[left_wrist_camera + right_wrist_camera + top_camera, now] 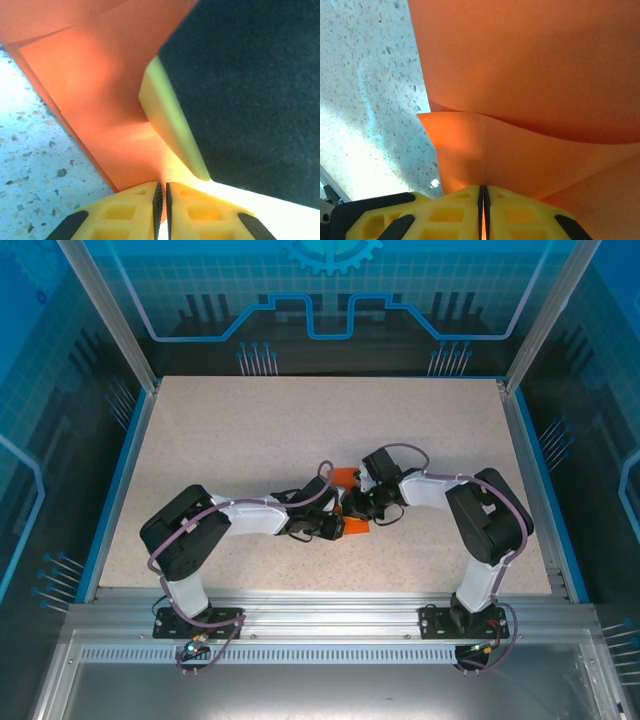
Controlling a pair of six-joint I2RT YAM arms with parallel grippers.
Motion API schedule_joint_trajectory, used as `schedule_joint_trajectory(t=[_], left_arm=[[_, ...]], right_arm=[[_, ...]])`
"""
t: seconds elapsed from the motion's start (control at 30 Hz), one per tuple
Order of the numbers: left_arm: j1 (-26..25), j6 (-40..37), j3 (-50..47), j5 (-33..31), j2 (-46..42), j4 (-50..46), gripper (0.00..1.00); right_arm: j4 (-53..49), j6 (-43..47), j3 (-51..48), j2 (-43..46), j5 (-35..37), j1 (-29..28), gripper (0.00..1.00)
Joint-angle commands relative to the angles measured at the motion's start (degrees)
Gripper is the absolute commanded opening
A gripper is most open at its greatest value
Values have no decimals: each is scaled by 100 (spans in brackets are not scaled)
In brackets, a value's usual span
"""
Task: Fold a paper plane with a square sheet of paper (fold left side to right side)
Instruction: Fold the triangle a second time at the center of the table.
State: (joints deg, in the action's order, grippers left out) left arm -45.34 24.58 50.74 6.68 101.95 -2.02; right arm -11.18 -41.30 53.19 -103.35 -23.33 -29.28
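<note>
Pinching square sheet of paper point(530, 60) w/ left hand point(161, 199) & right hand point(481, 199), both clenched; sheet extends straight ahead.

From above, the orange paper point(346, 477) is mostly covered — outline unreadable.

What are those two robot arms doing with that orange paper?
They are folding an orange sheet of paper in the middle of the table. The left hand and the right hand are both pinched shut on the paper, very close to each other. The sheet is bent into curves with one layer over another, not lying flat, so the folding looks only partway done.
</note>
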Motion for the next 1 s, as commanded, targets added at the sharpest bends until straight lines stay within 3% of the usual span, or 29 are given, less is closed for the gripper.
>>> schedule_joint_trajectory(t=[0.0,0.4,0.97], left_arm=[[-81,47,-204,-145,176,-659,17],[-81,82,-322,-219,230,-606,16],[-87,138,-441,-210,229,-497,15]], right_arm=[[-338,78,155,-174,185,-76,12],[-649,466,209,-252,628,173,12],[-824,977,582,-576,601,1123,13]])
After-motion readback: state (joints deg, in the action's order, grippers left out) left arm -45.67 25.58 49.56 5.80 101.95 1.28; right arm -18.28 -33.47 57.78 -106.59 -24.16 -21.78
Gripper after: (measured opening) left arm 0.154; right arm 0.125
